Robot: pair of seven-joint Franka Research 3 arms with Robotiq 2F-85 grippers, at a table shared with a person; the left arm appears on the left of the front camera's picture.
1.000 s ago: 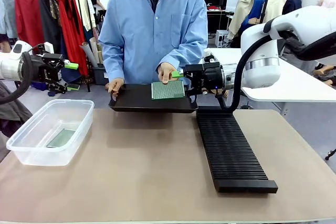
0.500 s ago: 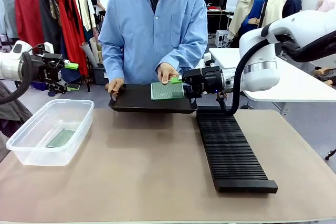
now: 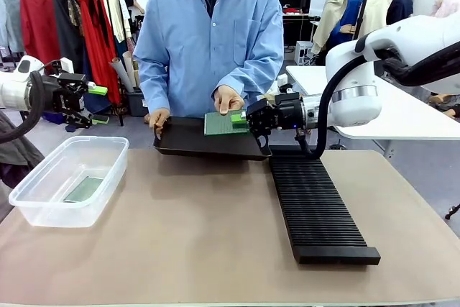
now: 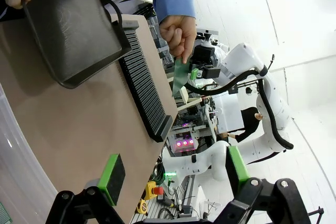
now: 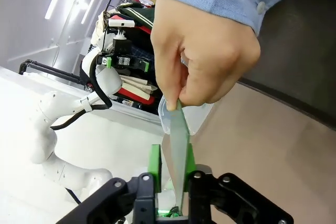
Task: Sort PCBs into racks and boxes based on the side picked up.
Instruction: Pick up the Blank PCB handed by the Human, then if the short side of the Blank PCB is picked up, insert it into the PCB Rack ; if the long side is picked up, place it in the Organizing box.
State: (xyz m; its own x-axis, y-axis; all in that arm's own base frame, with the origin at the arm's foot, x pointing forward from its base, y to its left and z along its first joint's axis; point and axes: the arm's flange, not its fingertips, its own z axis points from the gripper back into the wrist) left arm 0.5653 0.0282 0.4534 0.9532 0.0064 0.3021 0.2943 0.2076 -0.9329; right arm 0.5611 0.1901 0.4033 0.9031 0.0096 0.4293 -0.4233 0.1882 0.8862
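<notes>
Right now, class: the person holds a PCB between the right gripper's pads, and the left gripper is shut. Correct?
No: the left gripper is open, pads wide apart, as the left wrist view shows. The rest stands.

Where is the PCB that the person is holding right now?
The PCB is at the far middle in the front view, just above the black tray, between the person's hand and the right gripper.

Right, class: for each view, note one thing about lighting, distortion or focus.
Front view: even light, soft shadow under the tray. Left wrist view: rolled sideways, pale wall washed out. Right wrist view: the hand looms large, PCB edge-on between the jaws.
</notes>
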